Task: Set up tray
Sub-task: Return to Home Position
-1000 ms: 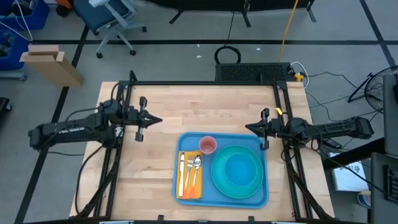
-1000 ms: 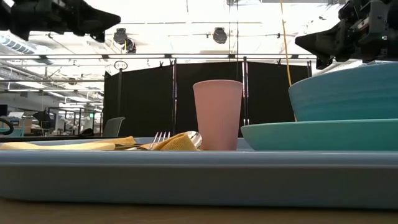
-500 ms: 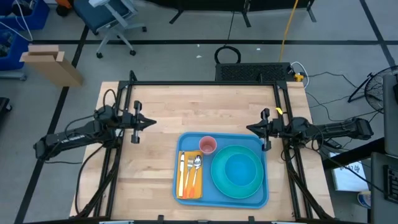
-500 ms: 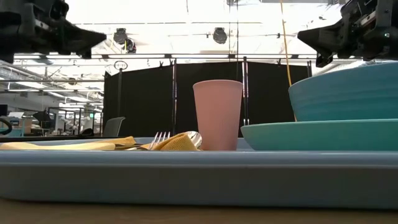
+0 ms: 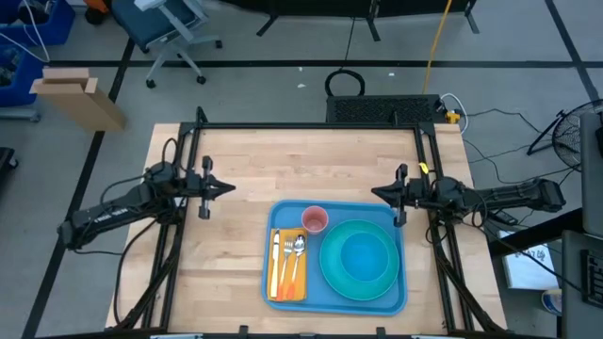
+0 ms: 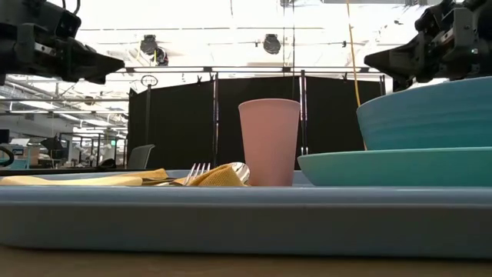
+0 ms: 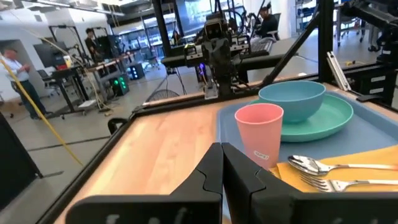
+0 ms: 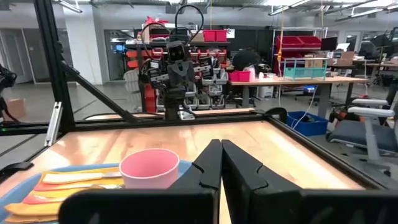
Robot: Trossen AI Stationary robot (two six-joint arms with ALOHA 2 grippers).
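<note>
The light-blue tray [image 5: 334, 299] lies flat on the wooden table toward its near edge. On it stand a pink cup [image 5: 315, 220], a turquoise bowl [image 5: 362, 257] on a round turquoise plate, and a fork and spoon [image 5: 293, 250] on a yellow napkin [image 5: 287, 275]. My left gripper [image 5: 230, 187] hovers shut over bare wood, left of the tray. My right gripper [image 5: 375, 194] hovers shut just above the tray's far right corner. Neither touches anything.
A black frame [image 5: 311, 127] runs along the table's far and side edges. Bare wood [image 5: 311, 165] spans the far half of the table between the two arms. A person [image 7: 13, 68] stands in the room behind the table.
My left arm has drawn back toward the table's left and near edge, its gripper dropping a little and staying shut. The right arm has kept still, and nothing on the tray has moved.
</note>
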